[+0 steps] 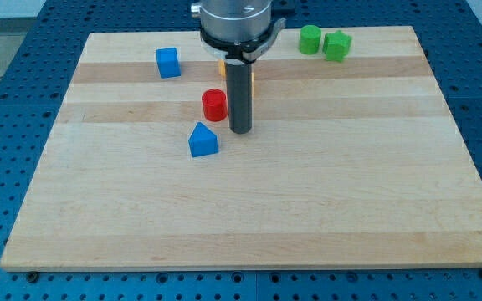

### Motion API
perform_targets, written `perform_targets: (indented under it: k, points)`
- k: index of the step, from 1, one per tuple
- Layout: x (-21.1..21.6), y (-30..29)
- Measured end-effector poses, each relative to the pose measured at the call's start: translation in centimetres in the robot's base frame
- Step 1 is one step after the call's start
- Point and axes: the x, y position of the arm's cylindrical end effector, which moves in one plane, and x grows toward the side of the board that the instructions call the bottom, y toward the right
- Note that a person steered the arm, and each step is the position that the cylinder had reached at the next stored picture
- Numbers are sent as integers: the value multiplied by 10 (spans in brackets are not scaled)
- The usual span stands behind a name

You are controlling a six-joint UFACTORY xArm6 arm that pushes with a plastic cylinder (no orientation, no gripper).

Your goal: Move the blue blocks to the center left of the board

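Observation:
A blue cube (168, 63) sits near the view's top left of the wooden board (249, 209). A blue triangular block (202, 140) lies left of the board's middle. My tip (240, 130) stands just to the right of and slightly above that triangular block, a small gap apart. A red cylinder (214, 104) stands right beside the rod on its left.
An orange block (223, 70) is mostly hidden behind the rod. A green cylinder (310, 39) and a green star-shaped block (337, 45) stand close together at the view's top right. The board lies on a blue perforated table (7, 125).

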Motion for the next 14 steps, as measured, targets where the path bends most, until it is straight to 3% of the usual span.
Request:
perform_targets:
  k: [1, 2, 4, 6, 8, 10, 11, 12, 13, 14]
  points:
    - [26, 4]
    - [41, -32]
    - [15, -119]
    - [15, -200]
    - [-66, -117]
    - [-109, -51]
    - [-140, -75]
    - [-143, -106]
    - [-146, -107]
    - [-178, -106]
